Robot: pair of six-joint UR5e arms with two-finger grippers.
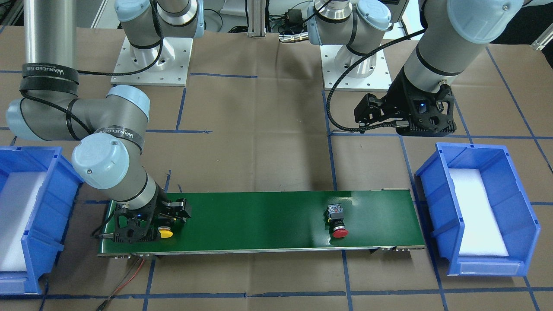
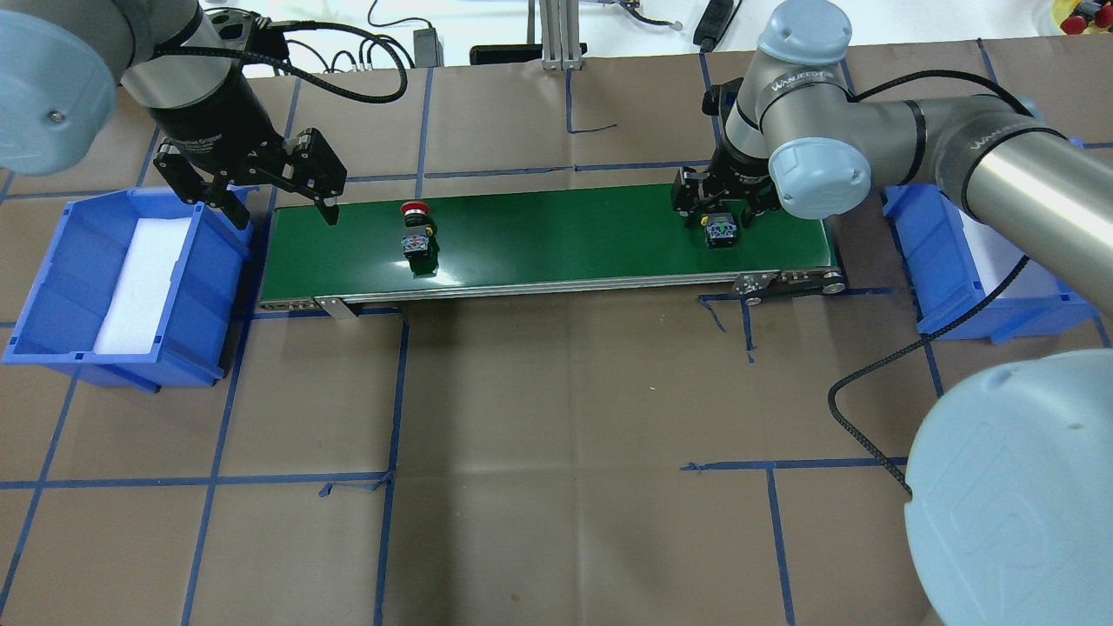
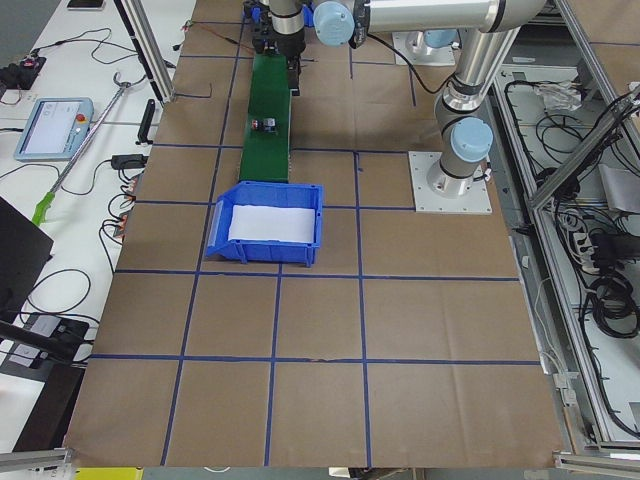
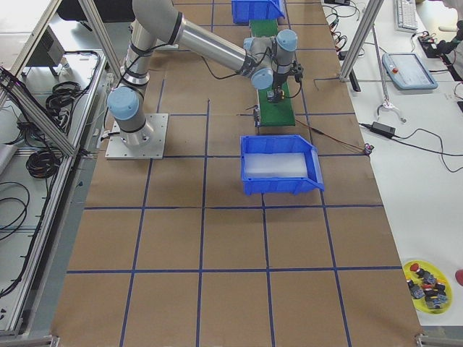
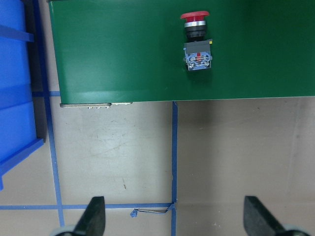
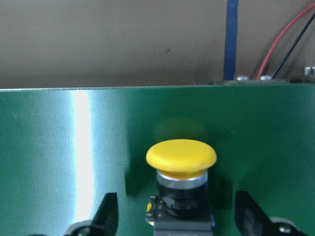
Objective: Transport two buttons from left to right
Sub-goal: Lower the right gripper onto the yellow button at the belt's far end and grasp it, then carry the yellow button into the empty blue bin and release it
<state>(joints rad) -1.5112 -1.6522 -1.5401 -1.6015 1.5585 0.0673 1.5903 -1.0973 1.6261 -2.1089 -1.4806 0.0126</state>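
Note:
The yellow button point(image 6: 181, 157) lies on its side at the right end of the green conveyor belt point(image 2: 565, 235); it also shows in the front view point(image 1: 165, 233). My right gripper point(image 6: 177, 209) is low over it, open, with a finger on each side of the black body and a gap to both; it shows in the overhead view point(image 2: 720, 217). The red button point(image 2: 416, 228) lies on its side near the belt's left end, also seen in the left wrist view point(image 5: 197, 42). My left gripper point(image 2: 283, 204) is open and empty, raised between the left bin and the belt's end.
A blue bin point(image 2: 200, 287) with white foam stands off the belt's left end, and another blue bin point(image 2: 939, 252) off its right end under my right arm. Red and black wires point(image 1: 129, 276) run from the belt's right end. The table is brown paper with blue tape lines.

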